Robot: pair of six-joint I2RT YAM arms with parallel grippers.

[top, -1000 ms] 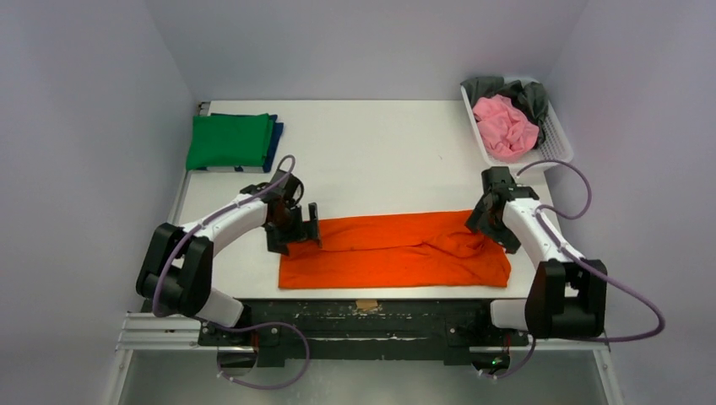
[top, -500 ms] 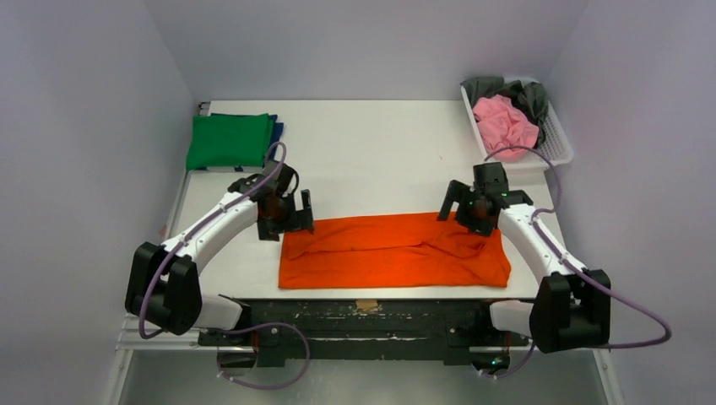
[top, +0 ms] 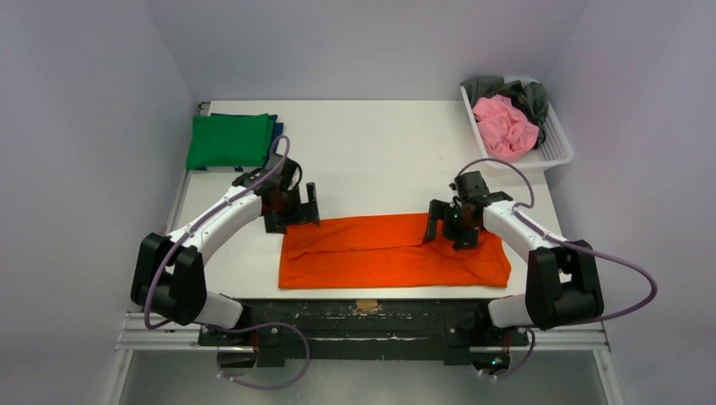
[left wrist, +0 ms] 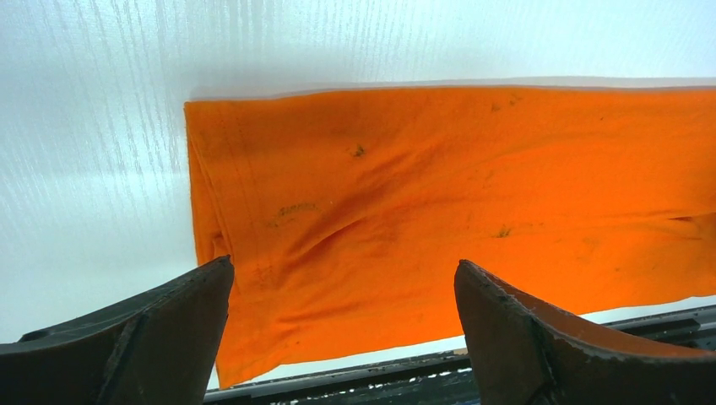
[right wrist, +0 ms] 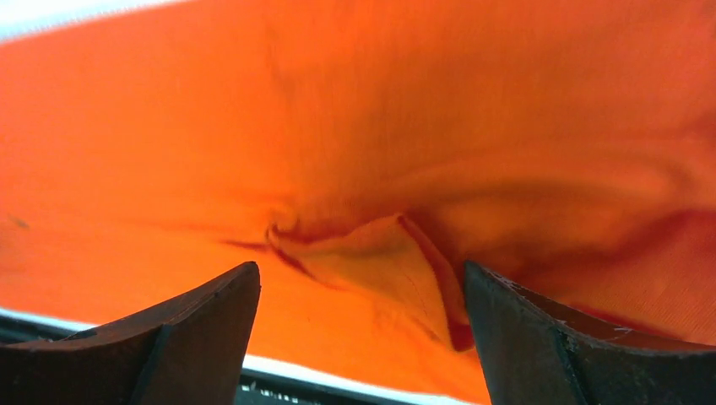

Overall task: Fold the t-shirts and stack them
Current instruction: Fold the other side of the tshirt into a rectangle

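The orange t-shirt [top: 393,251] lies flat on the table [top: 380,160] as a band, long axis running left to right. The left gripper [top: 293,211] hovers at the shirt's far left corner, jaws spread, holding nothing. The right gripper [top: 453,228] is over the shirt, in from the far edge, right of its middle, likewise spread and empty, straddling a raised pucker [right wrist: 380,253]. Each arm is nearest its own end; the right looks placed to pinch that pucker

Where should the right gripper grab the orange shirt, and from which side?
Likely the raised pucker, straight down from above: it sits between the open fingers of the right gripper, and the orange shirt lies mostly flat elsewhere.
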